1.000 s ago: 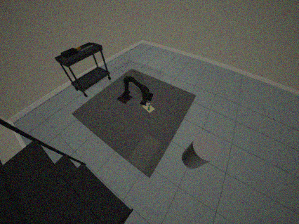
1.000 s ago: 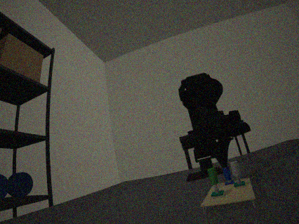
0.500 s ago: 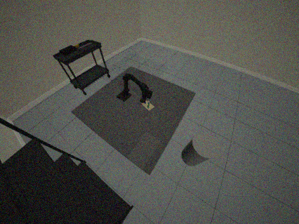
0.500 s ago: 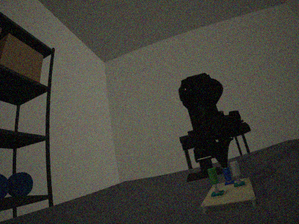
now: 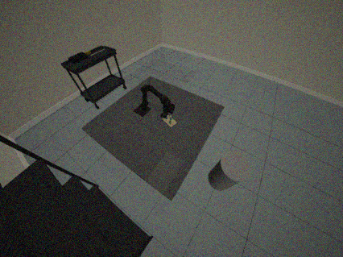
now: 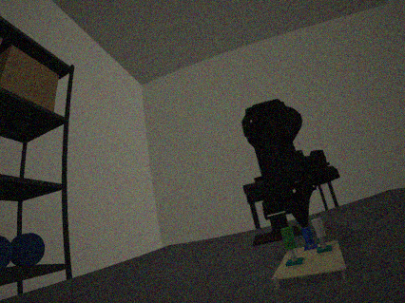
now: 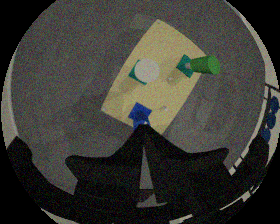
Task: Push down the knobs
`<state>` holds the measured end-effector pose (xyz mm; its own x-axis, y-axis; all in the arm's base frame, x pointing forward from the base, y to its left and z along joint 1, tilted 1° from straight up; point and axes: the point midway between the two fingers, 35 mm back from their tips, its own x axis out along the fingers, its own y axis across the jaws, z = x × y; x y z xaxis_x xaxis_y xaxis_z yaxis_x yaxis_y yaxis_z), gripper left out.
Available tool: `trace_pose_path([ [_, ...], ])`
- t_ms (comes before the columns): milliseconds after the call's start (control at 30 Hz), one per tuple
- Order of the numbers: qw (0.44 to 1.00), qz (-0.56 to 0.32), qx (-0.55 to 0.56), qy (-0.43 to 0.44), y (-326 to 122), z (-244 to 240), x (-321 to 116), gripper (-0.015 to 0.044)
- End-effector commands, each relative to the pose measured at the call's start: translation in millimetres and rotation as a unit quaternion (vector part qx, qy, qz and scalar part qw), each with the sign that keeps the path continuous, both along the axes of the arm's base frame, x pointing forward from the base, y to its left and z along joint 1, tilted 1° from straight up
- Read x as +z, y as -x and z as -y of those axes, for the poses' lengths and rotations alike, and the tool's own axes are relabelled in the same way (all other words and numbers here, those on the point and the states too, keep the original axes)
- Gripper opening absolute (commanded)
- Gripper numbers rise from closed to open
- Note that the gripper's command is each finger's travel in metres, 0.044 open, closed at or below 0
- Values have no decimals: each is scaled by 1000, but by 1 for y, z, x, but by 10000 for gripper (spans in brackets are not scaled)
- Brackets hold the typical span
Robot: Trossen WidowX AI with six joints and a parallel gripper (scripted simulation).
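The pale yellow circuit board (image 5: 171,123) (image 6: 323,265) (image 7: 160,39) stands on short legs. A green knob (image 6: 288,237) (image 7: 212,65) sits high on its shaft, with a gap above its teal potentiometer (image 6: 295,261) (image 7: 184,71). A white knob (image 6: 318,227) (image 7: 147,70) also stands raised above its teal potentiometer (image 6: 324,249) (image 7: 134,75). A blue part (image 6: 309,239) (image 7: 139,112) stands near the board's edge. My gripper (image 6: 304,225) (image 7: 143,127) is shut and empty, its tips at or just above the blue part, partly hiding it in the wrist view. Whether they touch is unclear.
The dark mat (image 5: 133,143) lies around the arm base. A black cart (image 5: 97,66) stands behind the arm, a bin (image 5: 219,177) stands off the mat, and a shelf (image 6: 67,168) with a box (image 6: 29,80) and blue balls (image 6: 28,250) is at the left in the exterior view.
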<state>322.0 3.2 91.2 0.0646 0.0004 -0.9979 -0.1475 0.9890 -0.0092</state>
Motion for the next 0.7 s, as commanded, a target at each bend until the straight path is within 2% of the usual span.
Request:
trace_pose_path([
  [0, 1000, -11, -2, -2, -2, -1, -14, 0],
  [667, 1000, -11, -2, -2, -2, -1, 17, 0],
])
